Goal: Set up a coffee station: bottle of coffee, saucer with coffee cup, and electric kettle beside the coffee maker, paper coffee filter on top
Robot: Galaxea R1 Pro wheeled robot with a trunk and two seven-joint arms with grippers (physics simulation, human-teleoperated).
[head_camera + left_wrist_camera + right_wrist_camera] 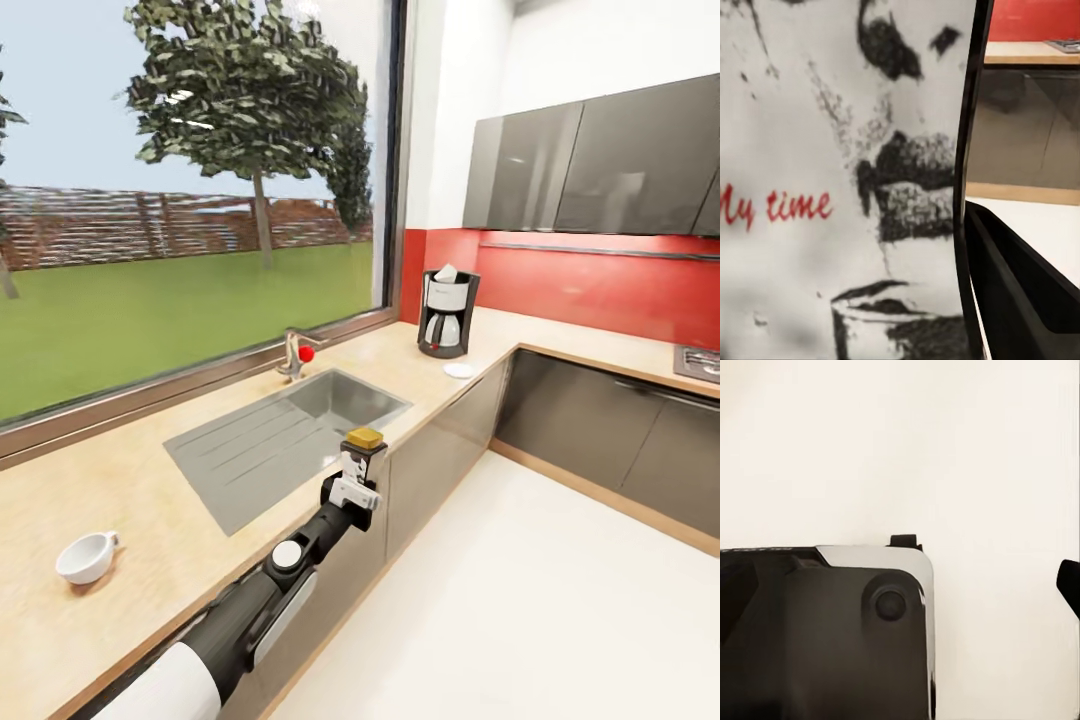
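Centrally in the head view, the bottle of coffee (362,455) is seen pinched upright in the left end effector (352,492), beside the tabletop (130,490) edge near the sink (290,430). The coffee maker (446,313) stands upper right of centre with the saucer (459,370) just before it; the coffee cup (86,557) lies lower left.

Across the left wrist view, the bottle's label (832,180) is shown close up.

From the right wrist view, the right end effector's state cannot be told.
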